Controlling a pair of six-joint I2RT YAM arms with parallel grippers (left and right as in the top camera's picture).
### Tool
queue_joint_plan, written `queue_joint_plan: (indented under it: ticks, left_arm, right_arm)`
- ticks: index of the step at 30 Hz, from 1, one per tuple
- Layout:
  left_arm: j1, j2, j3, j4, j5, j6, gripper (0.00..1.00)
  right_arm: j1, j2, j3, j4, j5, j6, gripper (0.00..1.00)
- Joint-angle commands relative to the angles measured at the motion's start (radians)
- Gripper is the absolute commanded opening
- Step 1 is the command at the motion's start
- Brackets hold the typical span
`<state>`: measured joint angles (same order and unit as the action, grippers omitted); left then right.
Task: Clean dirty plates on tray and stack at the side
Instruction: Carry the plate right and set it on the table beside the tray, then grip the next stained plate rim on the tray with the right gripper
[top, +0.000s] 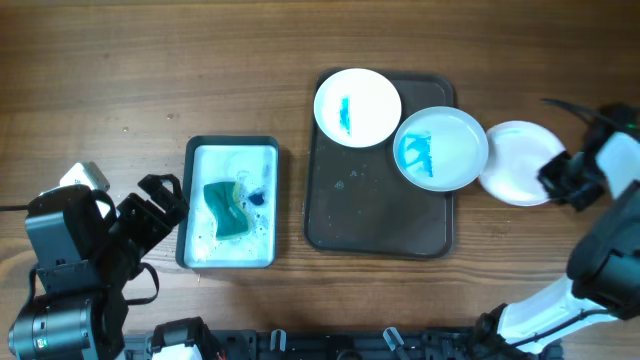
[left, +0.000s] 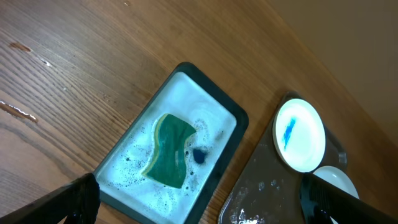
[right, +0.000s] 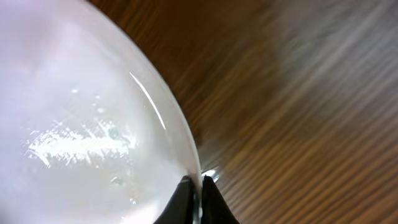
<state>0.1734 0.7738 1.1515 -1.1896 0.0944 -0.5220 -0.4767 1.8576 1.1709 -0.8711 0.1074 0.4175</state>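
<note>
A dark tray (top: 370, 215) holds two white plates smeared blue: one at its back left (top: 357, 106), one at its back right (top: 440, 147). A clean white plate (top: 515, 162) lies on the table right of the tray. My right gripper (top: 556, 180) is shut on this plate's right rim; the wrist view shows the fingers (right: 198, 190) pinching the rim of the plate (right: 81, 124). My left gripper (top: 160, 200) is open and empty, left of a tub (top: 232, 150) of soapy water holding a green sponge (top: 227, 208), also in the left wrist view (left: 171, 149).
The tub (left: 224, 124) stands left of the tray (left: 273, 193). Bare wooden table lies behind the tub and tray and right of the clean plate.
</note>
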Motion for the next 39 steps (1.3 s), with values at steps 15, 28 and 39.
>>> queue_joint_plan:
  ticks: [15,28,39]
  left_arm:
    - [0.008,-0.001,0.019,0.003,-0.017,-0.009,1.0]
    - [0.008,-0.001,0.019,0.002,-0.017,-0.01,1.0]
    - [0.008,-0.001,0.019,0.003,-0.017,-0.009,1.0]
  right_arm:
    - [0.323,-0.312,-0.026,0.195,-0.351,-0.336,0.64]
    - [0.342,-0.058,-0.062,0.293,-0.151,-0.292,0.04]
    - [0.472,-0.42,-0.073,-0.027,-0.341,-0.23,0.04]
